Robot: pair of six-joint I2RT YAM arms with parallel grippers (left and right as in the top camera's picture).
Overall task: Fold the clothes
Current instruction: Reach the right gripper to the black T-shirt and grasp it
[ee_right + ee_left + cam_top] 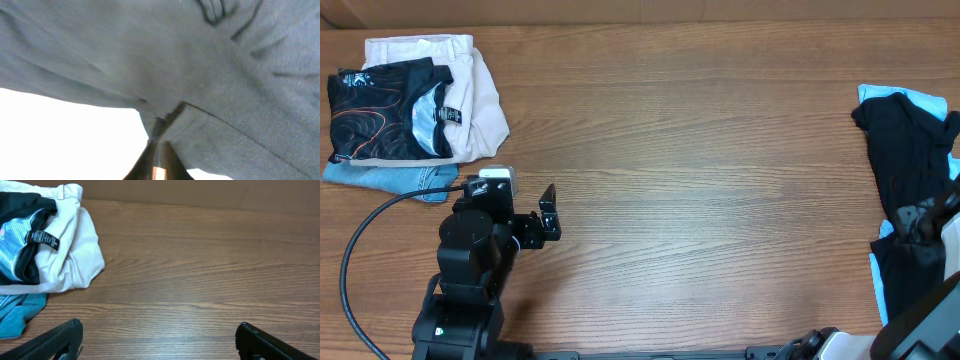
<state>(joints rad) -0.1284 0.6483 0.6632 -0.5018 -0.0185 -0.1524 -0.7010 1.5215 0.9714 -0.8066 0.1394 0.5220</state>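
Located the clothes (905, 150) at 3 o'clock on the table (720, 150), against the edge: crumpled in a long heap, not spread, draped over a light blue garment (885, 95) that shows at the heap's 12 and 6 o'clock ends.

Found the right gripper (159, 145) near the middle of the heap. Nearly closed but opening, just over a fold of the thin fabric, which fills the wrist view. Judged as readying a grab at one edge, so the garment can be drawn toward table centre and opened flat; cannot tell which part (hem, sleeve) will be caught.

Noted the left gripper (550, 212) at 8 o'clock, spread wide, holding nothing, above bare wood. Probably parked there to take a second corner once the cloth arrives.

Logged at 10 o'clock a stack: white garment (480, 100), black piece with orange print (375, 110), blue denim (380, 178). Well apart from the work.

Rated progress as early; no fold made yet. Flagged a risk of dragging the blue garment along.
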